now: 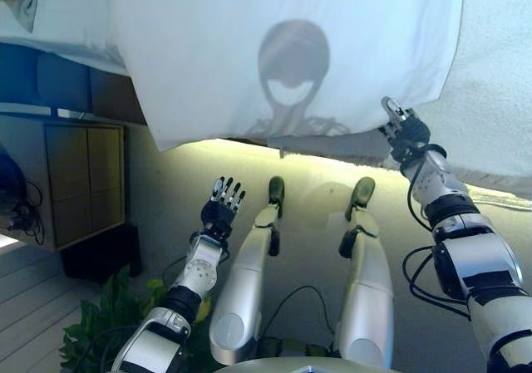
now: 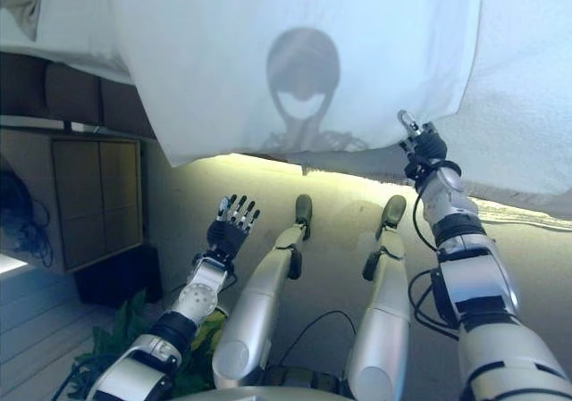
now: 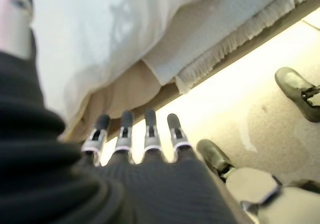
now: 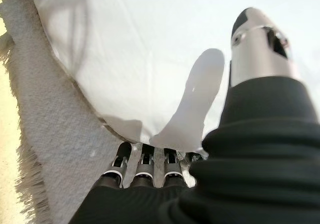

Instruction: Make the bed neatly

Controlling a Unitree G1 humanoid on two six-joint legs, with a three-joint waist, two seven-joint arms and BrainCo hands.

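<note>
both hands differ: right hand [image 1: 401, 126] at 2 o'clock is open at the white sheet [image 1: 283, 49] edge; left hand [image 1: 223, 205] at 7 o'clock hovers, fingers straight.

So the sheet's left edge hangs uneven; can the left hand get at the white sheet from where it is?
Probably yes. The left hand hangs open below the white sheet, touching nothing, and nothing stands between them. The right hand is already at the sheet's hem.

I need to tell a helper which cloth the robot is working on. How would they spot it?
Find the bed's edge, draped in two cloths. The white sheet lies on top, its lower corner at the right robot hand. Unlike the grey blanket beneath, it is smooth and unfringed.
</note>
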